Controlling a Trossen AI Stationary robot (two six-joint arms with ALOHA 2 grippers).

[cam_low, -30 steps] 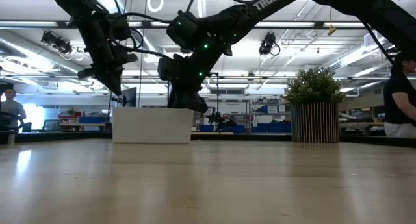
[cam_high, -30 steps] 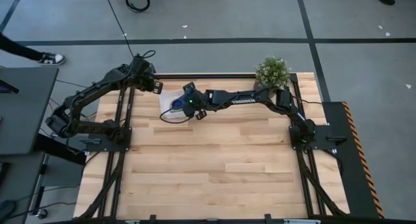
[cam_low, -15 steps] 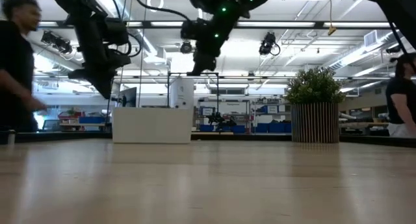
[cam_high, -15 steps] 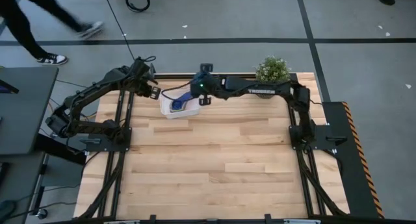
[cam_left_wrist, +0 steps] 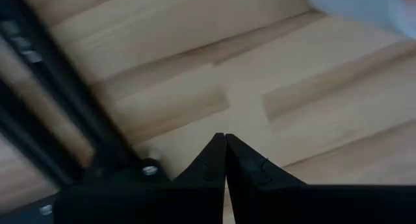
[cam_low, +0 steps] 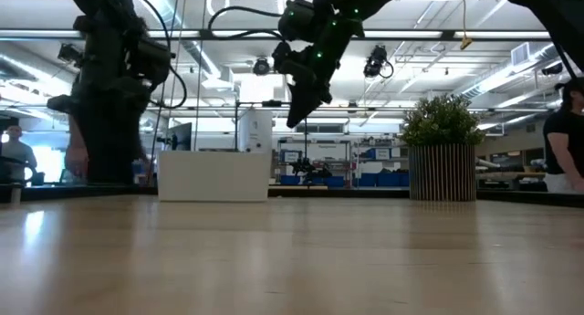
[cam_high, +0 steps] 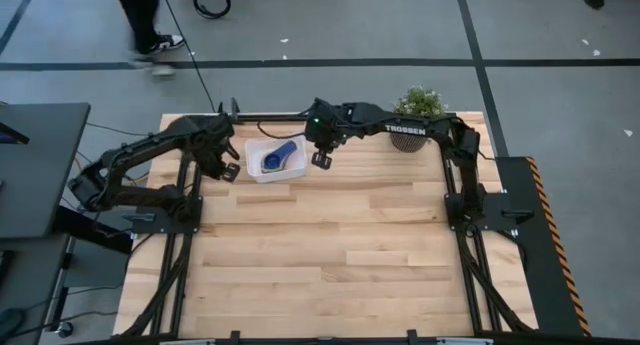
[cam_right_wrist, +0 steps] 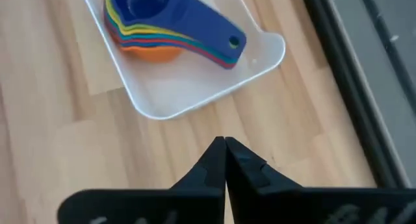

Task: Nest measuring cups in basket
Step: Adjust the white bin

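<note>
White plastic, the basket (cam_high: 258,172) sits on the wooden table (cam_high: 340,255) near its far edge, between the two grippers. Inside it the cups (cam_right_wrist: 162,26) lie nested in one stack, dark blue on top, with yellow, green, red and orange edges fanned out beneath and their handles all pointing the same way. The right gripper (cam_high: 321,159) hangs in the air just beside the basket, on the plant's side, its fingers (cam_right_wrist: 218,160) pressed tight together and holding nothing. The left gripper (cam_high: 229,171) is on the basket's other side, low over the table near the frame rail, fingers (cam_left_wrist: 224,159) likewise pinched together on nothing. A potted plant (cam_high: 417,107) stands at the far right corner of the table. Beyond the table a person (cam_high: 148,20) is walking past on the grey floor.
</note>
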